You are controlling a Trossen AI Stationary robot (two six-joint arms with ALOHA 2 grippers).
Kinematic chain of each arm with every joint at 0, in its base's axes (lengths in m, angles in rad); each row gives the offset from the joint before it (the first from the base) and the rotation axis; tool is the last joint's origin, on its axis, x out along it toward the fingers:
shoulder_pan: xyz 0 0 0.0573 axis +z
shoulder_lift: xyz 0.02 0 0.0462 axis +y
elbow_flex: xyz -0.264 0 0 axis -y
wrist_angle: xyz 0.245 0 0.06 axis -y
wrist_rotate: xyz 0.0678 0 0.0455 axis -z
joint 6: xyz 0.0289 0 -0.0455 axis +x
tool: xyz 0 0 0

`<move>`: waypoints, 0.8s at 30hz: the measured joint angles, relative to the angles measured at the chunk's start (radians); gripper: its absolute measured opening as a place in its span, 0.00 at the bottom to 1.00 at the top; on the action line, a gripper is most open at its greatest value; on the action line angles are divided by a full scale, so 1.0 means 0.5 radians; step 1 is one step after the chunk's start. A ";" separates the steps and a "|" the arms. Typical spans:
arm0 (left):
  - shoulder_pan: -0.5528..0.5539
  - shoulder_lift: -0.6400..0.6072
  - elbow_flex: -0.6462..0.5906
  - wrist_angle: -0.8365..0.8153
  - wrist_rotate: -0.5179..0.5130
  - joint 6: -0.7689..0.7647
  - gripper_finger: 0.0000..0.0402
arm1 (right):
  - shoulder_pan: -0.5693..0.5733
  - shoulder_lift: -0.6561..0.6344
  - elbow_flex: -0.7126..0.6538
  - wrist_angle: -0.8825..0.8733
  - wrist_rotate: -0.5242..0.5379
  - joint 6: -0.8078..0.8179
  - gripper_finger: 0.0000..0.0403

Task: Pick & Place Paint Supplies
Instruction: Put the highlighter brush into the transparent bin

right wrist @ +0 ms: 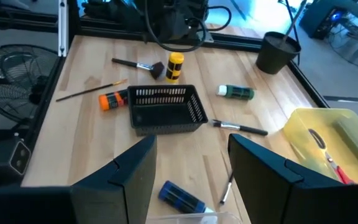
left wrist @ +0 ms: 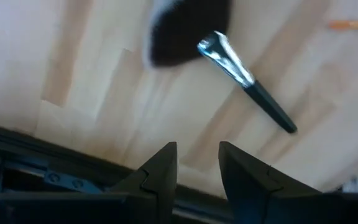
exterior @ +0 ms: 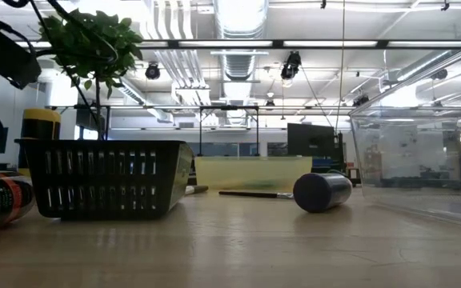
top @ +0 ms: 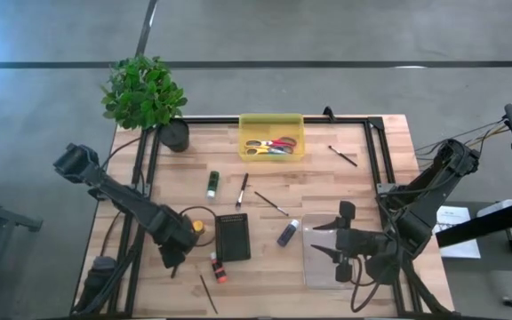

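Observation:
The wide soft-headed brush [left wrist: 229, 62] lies flat on the table, next to a yellow paint tube [right wrist: 174, 66]. My left gripper [left wrist: 197, 165] hangs over the table's near left part, pointing down, open by a narrow gap, with the brush just ahead of its fingertips. A red-orange tube [top: 218, 269], a green tube [top: 212, 184] and a blue tube [top: 288, 233] lie around the black basket [top: 232, 237]. Thin brushes [top: 242, 190] [top: 271, 204] [top: 343, 156] lie scattered. My right gripper [top: 327, 240] waits open above a clear container [top: 332, 258].
A yellow bin [top: 272, 138] with scissors stands at the far middle, and a potted plant [top: 174, 133] at the far left. Another thin brush [top: 208, 293] lies near the front edge. A black frame rail [top: 140, 169] runs along the table's left side.

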 joint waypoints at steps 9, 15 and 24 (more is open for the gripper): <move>-0.129 0.000 -0.034 0.054 -0.384 -0.424 0.32 | 0.045 0.000 0.001 0.042 0.002 -0.027 0.49; -0.171 0.000 -0.098 0.192 -0.602 -0.595 0.32 | 0.063 0.001 0.001 0.048 0.008 -0.027 0.49; -0.171 -0.001 -0.406 0.507 -0.695 -0.788 0.32 | 0.101 0.001 0.001 0.072 0.015 -0.028 0.49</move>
